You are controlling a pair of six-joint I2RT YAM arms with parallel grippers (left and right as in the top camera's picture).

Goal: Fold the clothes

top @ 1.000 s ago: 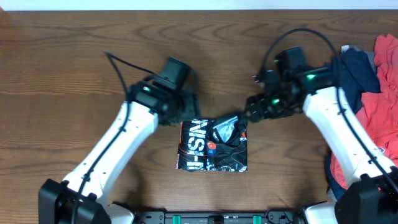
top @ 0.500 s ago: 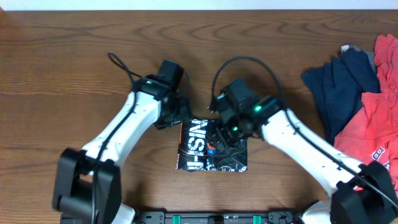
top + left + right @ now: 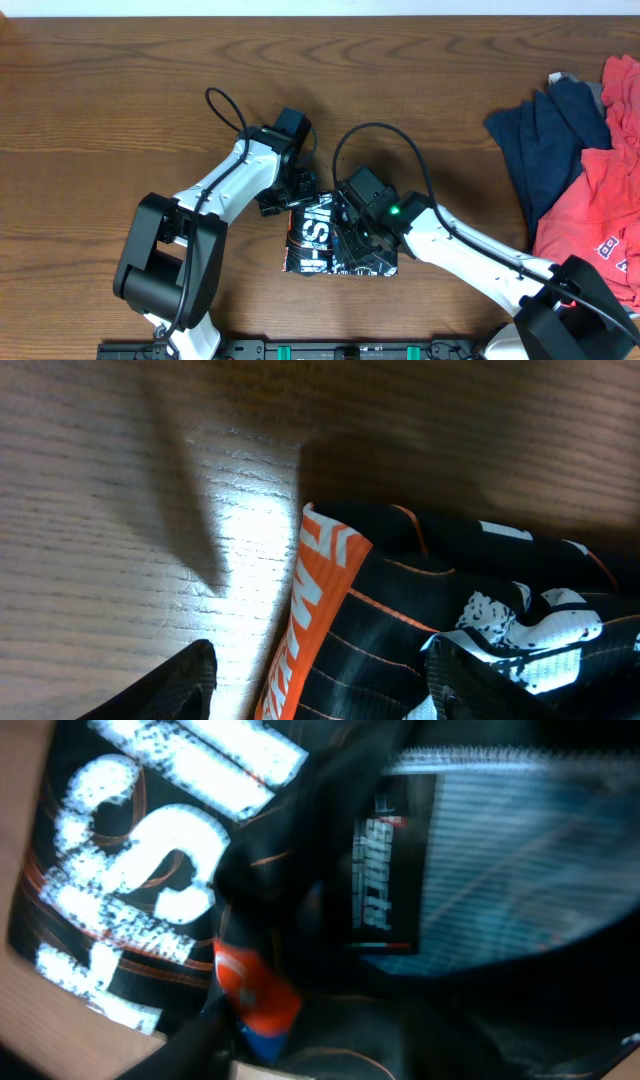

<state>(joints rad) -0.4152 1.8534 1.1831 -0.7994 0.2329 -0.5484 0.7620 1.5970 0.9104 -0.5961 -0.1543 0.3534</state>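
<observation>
The black jersey lies folded into a small rectangle near the table's front edge, white lettering up. My left gripper is at its top-left corner. In the left wrist view it is open, one finger on the wood, the other on the cloth, straddling the jersey's orange-striped edge. My right gripper is pressed down onto the jersey's upper middle. Its view is dark and blurred: one finger shows beside a red-and-blue logo, the other is hidden.
A navy shirt and a red shirt lie heaped at the table's right edge. The brown wooden table stretches to the left and back. Both arms reach close together over the jersey.
My right arm has swung left from the jersey's right side onto its middle, and its jaws have narrowed. The left gripper has come down to the jersey's corner.
</observation>
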